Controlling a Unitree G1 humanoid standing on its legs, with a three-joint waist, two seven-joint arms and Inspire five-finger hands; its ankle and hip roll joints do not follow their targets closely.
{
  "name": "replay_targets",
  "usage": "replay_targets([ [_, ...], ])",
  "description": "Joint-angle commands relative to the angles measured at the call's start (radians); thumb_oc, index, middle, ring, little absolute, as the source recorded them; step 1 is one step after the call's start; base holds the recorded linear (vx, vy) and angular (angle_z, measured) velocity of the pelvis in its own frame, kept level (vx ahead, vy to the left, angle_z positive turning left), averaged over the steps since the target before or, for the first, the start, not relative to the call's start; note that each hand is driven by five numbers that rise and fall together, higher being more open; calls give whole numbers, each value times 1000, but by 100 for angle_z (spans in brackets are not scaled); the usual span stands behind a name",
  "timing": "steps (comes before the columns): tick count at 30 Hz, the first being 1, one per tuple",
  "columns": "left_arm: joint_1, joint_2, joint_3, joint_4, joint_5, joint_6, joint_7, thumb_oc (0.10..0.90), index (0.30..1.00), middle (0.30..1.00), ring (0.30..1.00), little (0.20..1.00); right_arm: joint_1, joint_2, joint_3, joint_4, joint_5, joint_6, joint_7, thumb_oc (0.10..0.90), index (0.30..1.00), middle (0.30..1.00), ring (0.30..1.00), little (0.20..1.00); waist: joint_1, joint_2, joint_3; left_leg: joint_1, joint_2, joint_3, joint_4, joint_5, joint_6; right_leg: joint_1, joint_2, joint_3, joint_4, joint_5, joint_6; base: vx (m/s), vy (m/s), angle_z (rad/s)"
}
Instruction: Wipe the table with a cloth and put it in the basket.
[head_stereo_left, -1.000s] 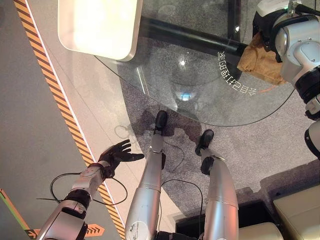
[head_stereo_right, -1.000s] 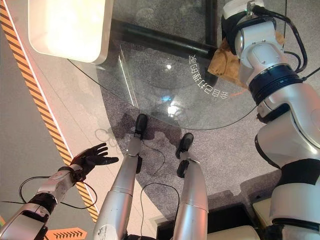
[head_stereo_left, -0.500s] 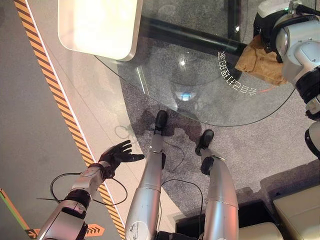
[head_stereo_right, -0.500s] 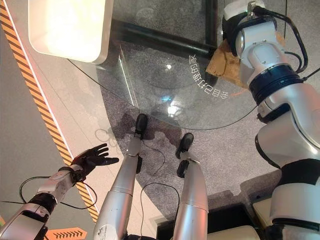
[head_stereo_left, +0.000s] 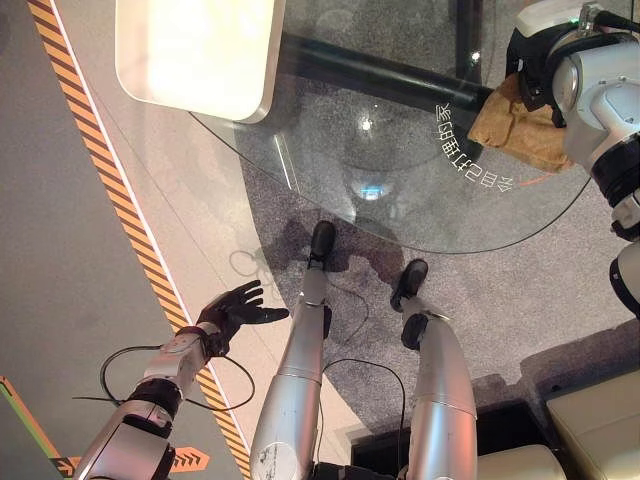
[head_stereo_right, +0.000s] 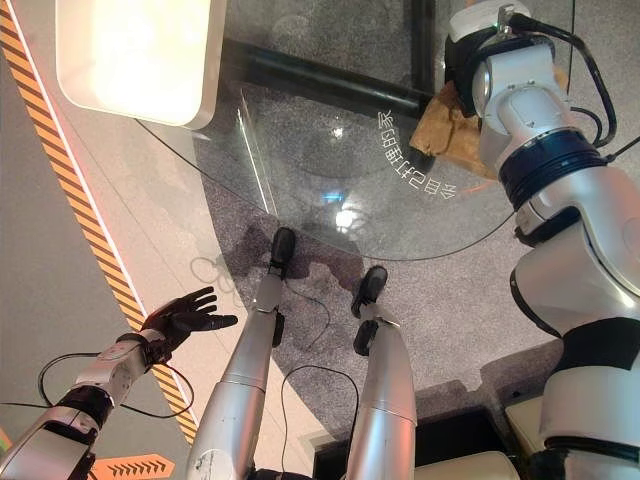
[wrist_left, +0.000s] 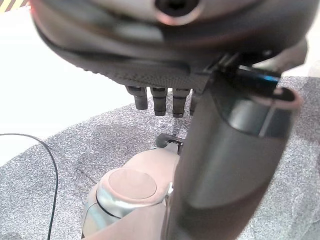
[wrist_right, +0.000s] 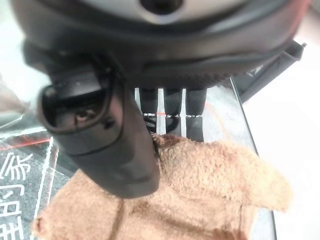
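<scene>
A brown cloth (head_stereo_left: 510, 122) lies on the round glass table (head_stereo_left: 330, 150) near its right edge. My right hand (head_stereo_left: 528, 62) rests on top of the cloth. In the right wrist view its fingers (wrist_right: 172, 102) reach out straight over the cloth (wrist_right: 200, 190) and the thumb (wrist_right: 107, 145) lies down against it. My left hand (head_stereo_left: 236, 310) hangs low at the left, over the floor and off the table, with its fingers (wrist_left: 160, 100) spread and nothing in it.
A white rounded rectangular object (head_stereo_left: 195, 55) sits at the table's far left. A black beam (head_stereo_left: 380, 70) runs under the glass. Orange-and-black striped tape (head_stereo_left: 110, 190) crosses the floor at the left. Beige cushions (head_stereo_left: 600, 420) stand at the lower right.
My right hand and the cloth under it have barely moved on the glass. The left hand has stayed still.
</scene>
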Motion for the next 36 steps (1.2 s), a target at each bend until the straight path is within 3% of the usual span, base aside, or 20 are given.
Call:
replay_targets([
  [1,80,25,25,26,16,4,-5,800,900,900,900,900,38,-37,-25,-17,167,-7,-36,100,300,300,300,200,6,-6,-11,30,-85,57,81,-113,109,65,72,1,-225,151,17,0,0,0],
  [15,83,1,18,14,6,0,7,800,900,900,900,900,70,1,-136,-35,330,-65,-119,100,300,300,300,200,6,-1,-11,50,-84,55,58,-106,105,81,69,4,-249,162,22,-6,12,-1],
  [29,79,-21,7,6,-6,0,14,800,900,900,900,900,65,67,-169,-85,390,-54,-187,100,300,300,300,200,16,3,-11,59,-89,54,32,-95,106,93,65,-4,-278,174,28,-10,41,-1],
  [36,73,-27,-1,0,-16,2,16,800,900,900,900,900,67,102,-206,-115,454,-41,-288,100,300,300,300,200,24,4,-11,59,-93,51,26,-92,108,101,58,-13,-291,182,36,2,53,0],
])
